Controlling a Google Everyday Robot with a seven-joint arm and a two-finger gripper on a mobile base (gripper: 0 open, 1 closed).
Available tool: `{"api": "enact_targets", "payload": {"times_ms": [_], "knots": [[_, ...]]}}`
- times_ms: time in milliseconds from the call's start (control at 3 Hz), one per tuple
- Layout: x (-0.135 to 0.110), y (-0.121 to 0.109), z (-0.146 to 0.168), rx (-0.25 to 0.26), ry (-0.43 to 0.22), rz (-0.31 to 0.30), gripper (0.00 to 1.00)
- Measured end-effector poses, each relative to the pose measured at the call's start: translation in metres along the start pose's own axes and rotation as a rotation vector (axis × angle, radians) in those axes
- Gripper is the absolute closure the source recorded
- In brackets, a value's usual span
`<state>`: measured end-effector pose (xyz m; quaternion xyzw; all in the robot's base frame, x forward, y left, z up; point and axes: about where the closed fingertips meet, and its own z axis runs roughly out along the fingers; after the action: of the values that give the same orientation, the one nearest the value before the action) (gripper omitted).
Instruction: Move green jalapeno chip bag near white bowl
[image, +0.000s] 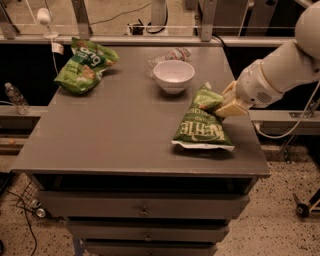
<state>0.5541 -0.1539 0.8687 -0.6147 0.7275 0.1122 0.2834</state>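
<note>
The gripper (220, 106) hangs over the table's right edge, its tan fingers (231, 107) pinched on the top corner of the Kettle bag (202, 127). The bag lies tilted on the grey table (115, 130), near its front right, close to the bowl (173, 75) but apart from it. A clear bottle (170, 54) lies behind the bowl. A lighter green bag (85, 65) sits at the far left corner. Drawers (142, 210) run below the table top, above a speckled floor (280, 220).
</note>
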Motion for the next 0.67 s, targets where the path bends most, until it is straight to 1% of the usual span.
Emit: {"api": "enact_targets", "payload": {"times_ms": [333, 667], "knots": [[0.027, -0.027, -0.008, 0.05, 0.053, 0.048, 1.0], [0.046, -0.055, -0.007, 0.091, 0.078, 0.113, 1.0]]}}
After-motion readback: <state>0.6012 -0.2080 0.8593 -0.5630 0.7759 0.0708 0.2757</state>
